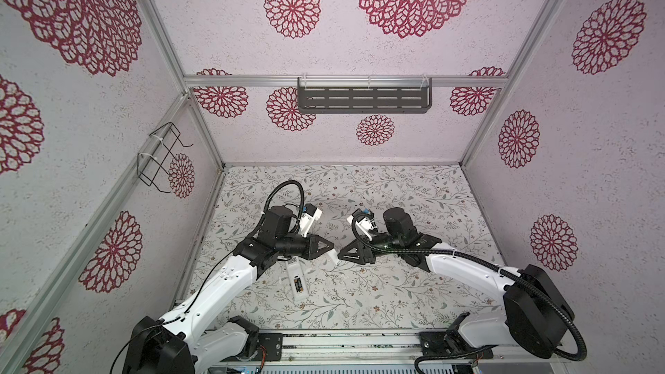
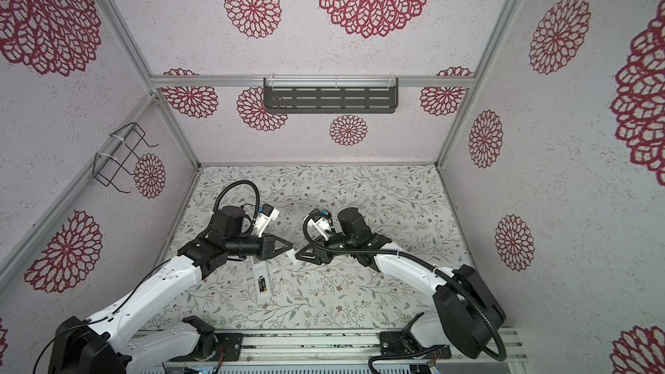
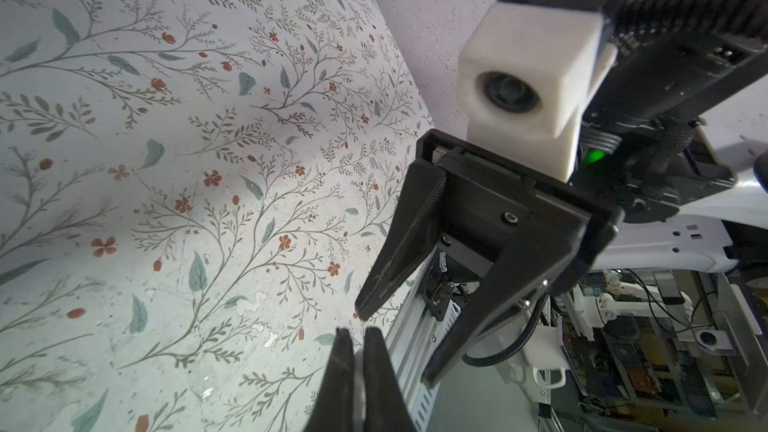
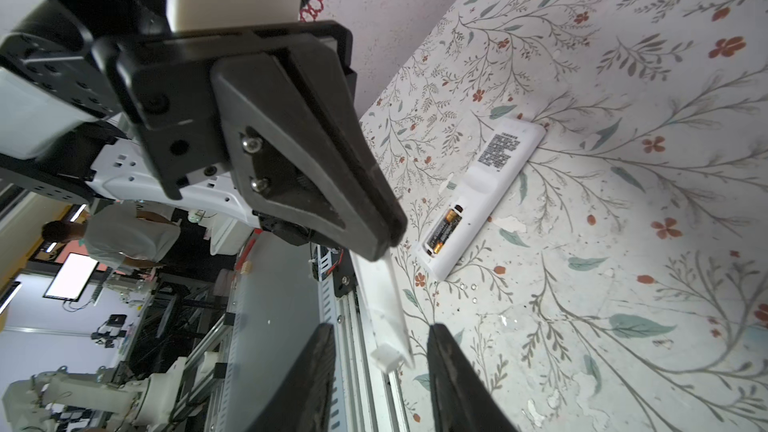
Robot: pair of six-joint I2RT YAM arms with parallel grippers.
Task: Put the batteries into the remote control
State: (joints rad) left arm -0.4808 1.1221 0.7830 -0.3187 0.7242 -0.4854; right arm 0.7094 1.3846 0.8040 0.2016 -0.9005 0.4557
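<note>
Left arm [image 1: 230, 278] and right arm [image 1: 467, 269] reach inward, jaws tip to tip

Batteries [image 4: 443, 229] seated in face-down remote control [image 4: 490, 176]

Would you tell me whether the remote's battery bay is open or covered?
Open: the remote control lies back up, batteries showing in its uncovered bay; the left gripper holds a thin white piece.
</note>
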